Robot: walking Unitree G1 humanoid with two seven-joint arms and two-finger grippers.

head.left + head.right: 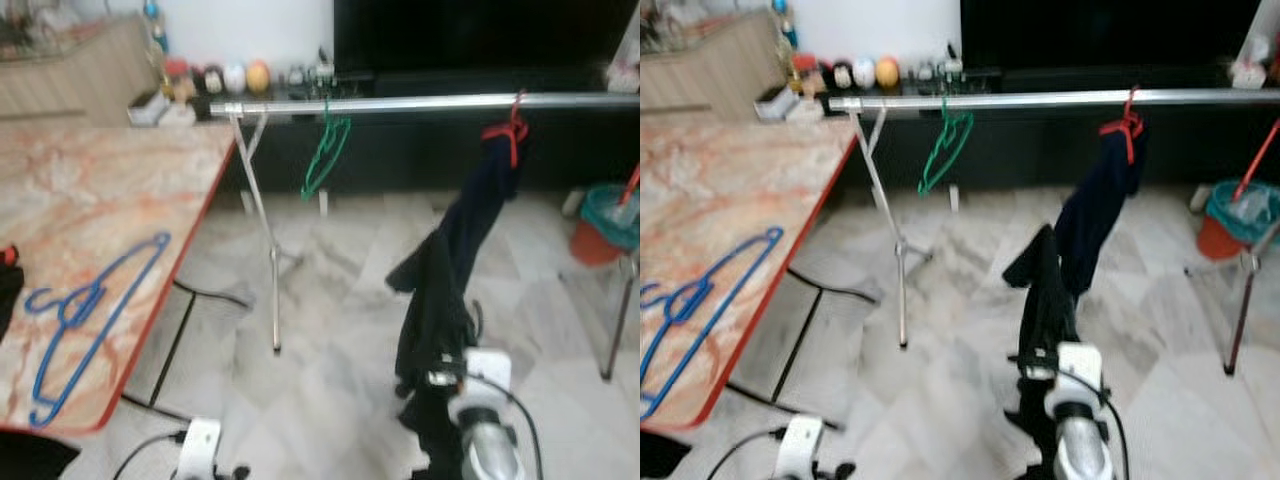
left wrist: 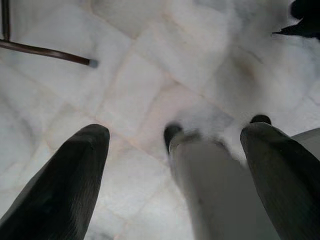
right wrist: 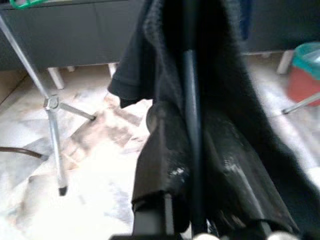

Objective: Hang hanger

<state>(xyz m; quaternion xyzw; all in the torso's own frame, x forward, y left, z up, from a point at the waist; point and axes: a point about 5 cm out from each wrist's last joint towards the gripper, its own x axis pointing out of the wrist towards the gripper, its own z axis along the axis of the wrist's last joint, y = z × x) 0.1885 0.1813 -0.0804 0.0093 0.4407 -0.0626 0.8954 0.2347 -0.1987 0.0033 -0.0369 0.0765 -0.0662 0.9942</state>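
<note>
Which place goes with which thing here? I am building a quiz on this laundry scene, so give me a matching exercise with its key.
Things:
1. blue hanger
2. green hanger
3. red hanger
4. orange bucket

Places:
A. hooked on the rail, bare
B. on the floor by the rack's right end
C. lying flat on the marble-patterned table
D. hooked on the rail, carrying a dark garment

Pairs: 1-C, 2-A, 3-D, 4-B
</note>
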